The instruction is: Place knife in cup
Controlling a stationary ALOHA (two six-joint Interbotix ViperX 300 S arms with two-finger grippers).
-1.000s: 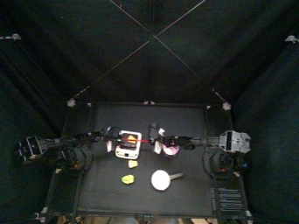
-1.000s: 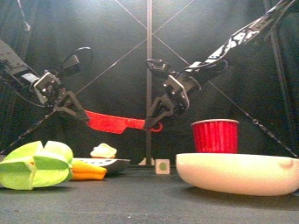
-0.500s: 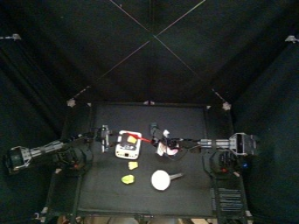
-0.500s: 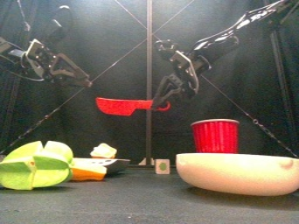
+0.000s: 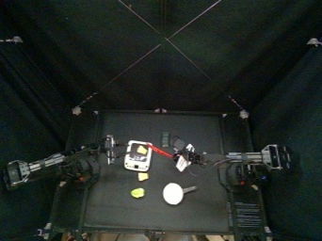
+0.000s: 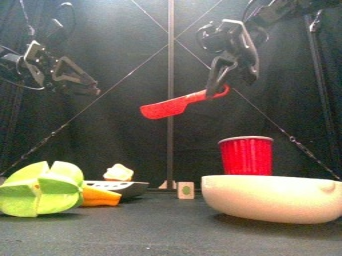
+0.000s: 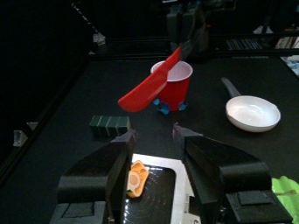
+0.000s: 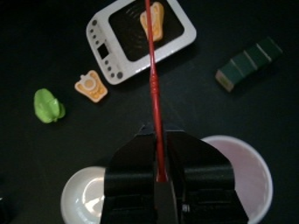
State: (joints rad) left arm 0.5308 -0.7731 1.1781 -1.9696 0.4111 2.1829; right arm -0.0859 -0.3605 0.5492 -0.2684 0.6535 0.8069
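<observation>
Knife (image 6: 182, 102) is up off the counter, pinched in right gripper (image 6: 222, 88); cup (image 6: 246, 155) sits just below, empty. Drop-in left. Left gripper (image 6: 70, 77) wide, holding nothing.

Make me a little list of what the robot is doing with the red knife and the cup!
knife: in the air, tilted, higher than the cup, not in it yet
held by: right gripper, shut on one end
cup: upright on the table, behind the white dish
left gripper: open, holds nothing, off to the left side
</observation>
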